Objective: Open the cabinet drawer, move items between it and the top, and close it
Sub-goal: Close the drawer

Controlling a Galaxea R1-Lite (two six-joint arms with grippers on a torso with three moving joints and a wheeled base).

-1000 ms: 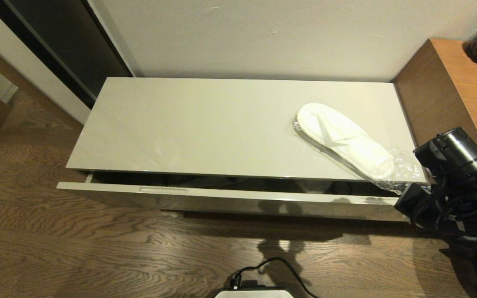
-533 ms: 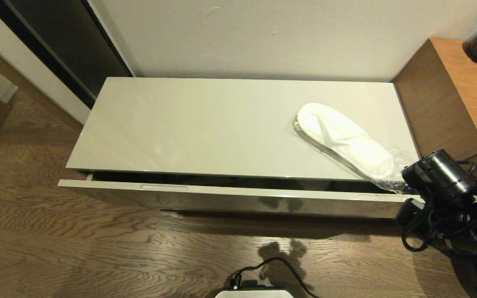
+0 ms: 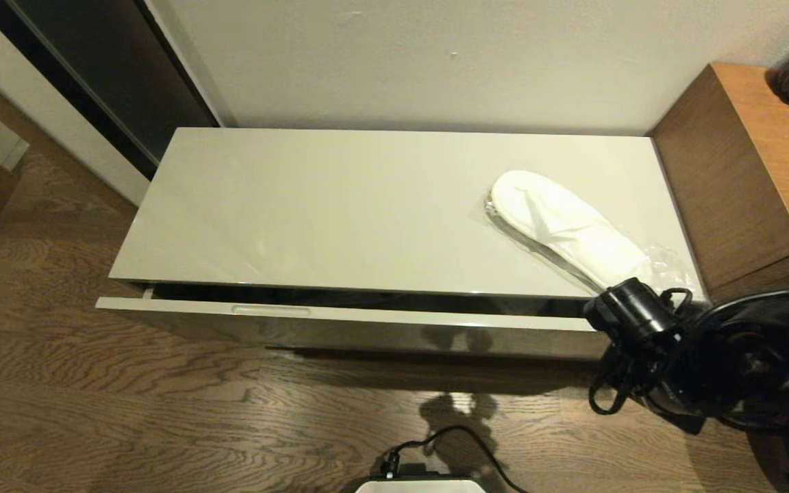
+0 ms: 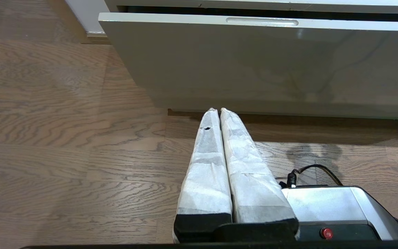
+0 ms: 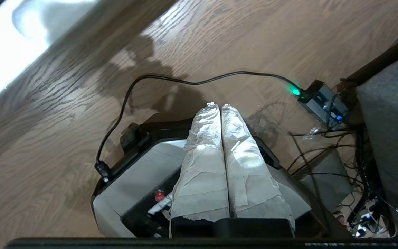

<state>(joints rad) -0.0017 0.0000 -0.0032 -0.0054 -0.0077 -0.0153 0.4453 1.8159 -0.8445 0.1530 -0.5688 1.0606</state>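
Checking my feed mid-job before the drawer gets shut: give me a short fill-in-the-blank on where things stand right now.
1. The white slipper in clear plastic lies on the cabinet ____.
2. The cabinet drawer stands slightly ____.
3. The left gripper, low above the wooden floor before the drawer front, has its fingers ____.
4. The right gripper points down at the ____ with its fingers together.

Missing words: top; open; shut; floor
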